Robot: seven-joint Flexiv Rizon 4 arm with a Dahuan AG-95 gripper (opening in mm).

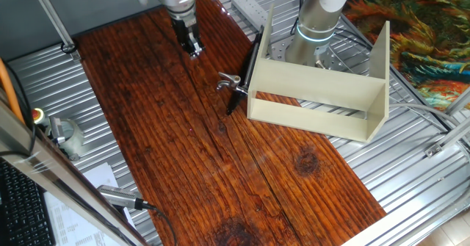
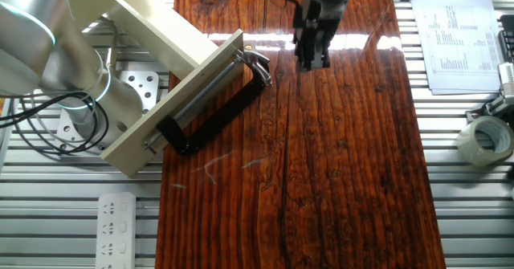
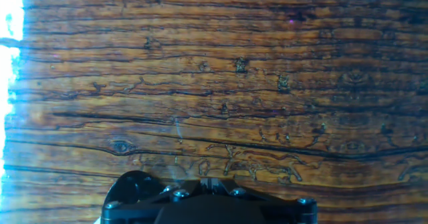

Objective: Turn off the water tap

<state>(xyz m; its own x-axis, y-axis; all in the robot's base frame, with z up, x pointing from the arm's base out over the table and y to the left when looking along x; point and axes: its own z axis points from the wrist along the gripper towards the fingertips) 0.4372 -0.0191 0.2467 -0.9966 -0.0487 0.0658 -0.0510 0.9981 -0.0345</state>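
The water tap point(image 1: 229, 81) is a small silvery faucet with a lever handle, fixed to a black C-shaped frame against the side of a beige box. In the other fixed view the tap point(image 2: 257, 60) sits at the end of a black C-clamp point(image 2: 213, 116). My gripper point(image 1: 194, 49) hangs over the wooden table, up and to the left of the tap and apart from it. It also shows in the other fixed view point(image 2: 312, 58), to the right of the tap. Its fingers are together and hold nothing. The hand view shows only wood grain; the tap is out of view there.
A beige open box point(image 1: 316, 92) stands right of the tap, with the robot base point(image 1: 319, 26) behind it. A tape roll point(image 2: 486, 140) and papers point(image 2: 458, 40) lie off the table's right side. A power strip point(image 2: 116, 229) lies at the lower left.
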